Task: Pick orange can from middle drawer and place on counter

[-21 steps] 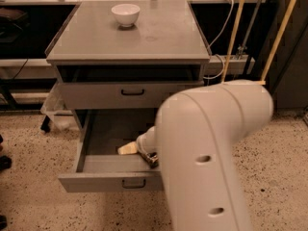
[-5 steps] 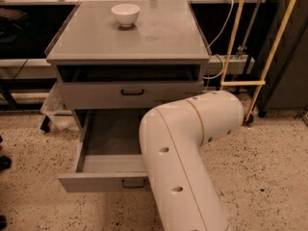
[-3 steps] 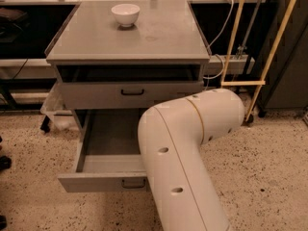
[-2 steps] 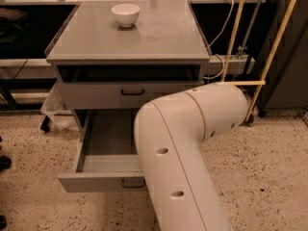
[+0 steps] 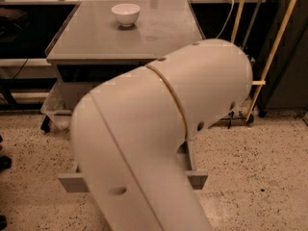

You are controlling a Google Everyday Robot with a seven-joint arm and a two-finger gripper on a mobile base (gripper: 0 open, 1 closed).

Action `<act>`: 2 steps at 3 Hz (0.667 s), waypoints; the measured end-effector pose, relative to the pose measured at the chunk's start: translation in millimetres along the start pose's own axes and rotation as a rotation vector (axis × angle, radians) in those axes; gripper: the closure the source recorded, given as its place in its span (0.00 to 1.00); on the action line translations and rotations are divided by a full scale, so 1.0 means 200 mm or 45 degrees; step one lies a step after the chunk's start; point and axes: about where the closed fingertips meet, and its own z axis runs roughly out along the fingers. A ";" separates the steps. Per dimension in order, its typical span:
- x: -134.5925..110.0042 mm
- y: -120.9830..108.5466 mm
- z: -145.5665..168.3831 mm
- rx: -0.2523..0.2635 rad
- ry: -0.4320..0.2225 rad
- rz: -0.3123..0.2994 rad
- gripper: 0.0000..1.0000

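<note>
My cream arm casing [image 5: 159, 134] fills the middle of the camera view and blocks most of the cabinet front. The gripper is hidden behind it, out of view. The orange can is hidden too. Of the open middle drawer, only the two ends of its grey front panel show, at the left [image 5: 72, 182] and the right [image 5: 198, 179]. The counter [image 5: 91, 37] is the flat grey cabinet top behind the arm.
A white bowl [image 5: 126, 13] stands near the counter's back. A pale wooden pole [image 5: 275, 49] and cables lean at the right by a dark cabinet. A translucent bin [image 5: 54, 110] sits left of the cabinet. Speckled floor [image 5: 260, 177] surrounds the cabinet.
My arm has swung left and closer to the camera. It now covers the drawer's inside and the upper drawer front, which showed before.
</note>
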 end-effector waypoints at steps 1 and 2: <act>-0.29 -0.09 -0.35 0.088 -0.273 0.169 1.00; -0.37 -0.22 -0.57 0.172 -0.412 0.231 1.00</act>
